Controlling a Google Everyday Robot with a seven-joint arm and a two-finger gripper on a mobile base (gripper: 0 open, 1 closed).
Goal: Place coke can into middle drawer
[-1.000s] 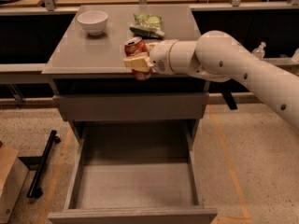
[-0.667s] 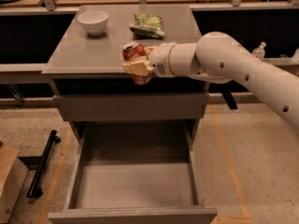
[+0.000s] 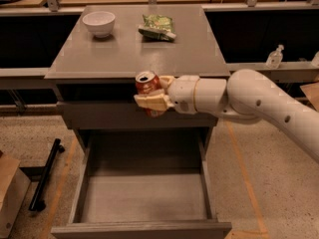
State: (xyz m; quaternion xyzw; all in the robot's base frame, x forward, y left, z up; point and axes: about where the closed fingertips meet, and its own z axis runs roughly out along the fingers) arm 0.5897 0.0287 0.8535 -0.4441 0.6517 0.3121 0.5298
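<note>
Camera view: clenched grip by hand (image 3: 149,97) on coke can (image 3: 147,83), from the side, one pale finger across the red body. Can upright, silver top up. Held just off front edge of desk (image 3: 124,59), a little below desk-top level, in front of the closed flat drawer front (image 3: 109,117) directly under desk top.

Changed since a second ago: then over desk's front margin, now carried forward past the edge and lowered slightly. White arm (image 3: 259,101) reaching in from desk's right side as seen.

Middle drawer (image 3: 142,200) pulled out below desk front, roughly underneath the can but well lower. White bowl (image 3: 98,23) and green snack bag (image 3: 157,27) at back of desk, well apart from the can.

Meaning for task: judging pick-up and edge clearance done. Remaining: straight descent into drawer, can kept upright, release near drawer floor.

Risks: clipping closed front panel or a drawer side wall on the way down; tipping if let go from height.
</note>
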